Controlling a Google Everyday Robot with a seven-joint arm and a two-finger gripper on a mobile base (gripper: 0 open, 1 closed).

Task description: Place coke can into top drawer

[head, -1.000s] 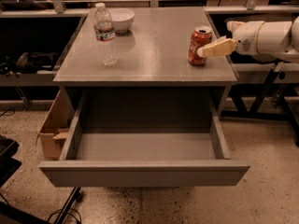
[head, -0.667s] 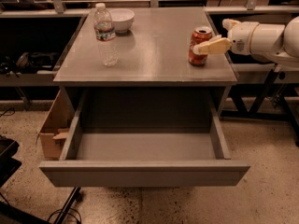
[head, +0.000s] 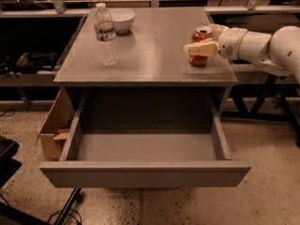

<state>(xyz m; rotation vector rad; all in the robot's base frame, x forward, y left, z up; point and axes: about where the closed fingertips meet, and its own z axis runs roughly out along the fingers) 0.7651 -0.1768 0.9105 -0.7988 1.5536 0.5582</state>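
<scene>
Between the parted fingers (head: 201, 48) of the gripper (head: 201, 40) stands the coke can (head: 202, 33) (likely light, thin-walled, slick); take mid-body, squeeze gently; top drawer (head: 145, 173) open below them.

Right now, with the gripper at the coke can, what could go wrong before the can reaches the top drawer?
1. The coke can stands near the right edge of the cabinet top, with the gripper at it. A sideways nudge could tip the can or push it off.
2. The top drawer is open, but it sits lower and further forward. The can could clip the cabinet's front edge on the way down.
3. If released too high, the can may topple inside the drawer.
</scene>
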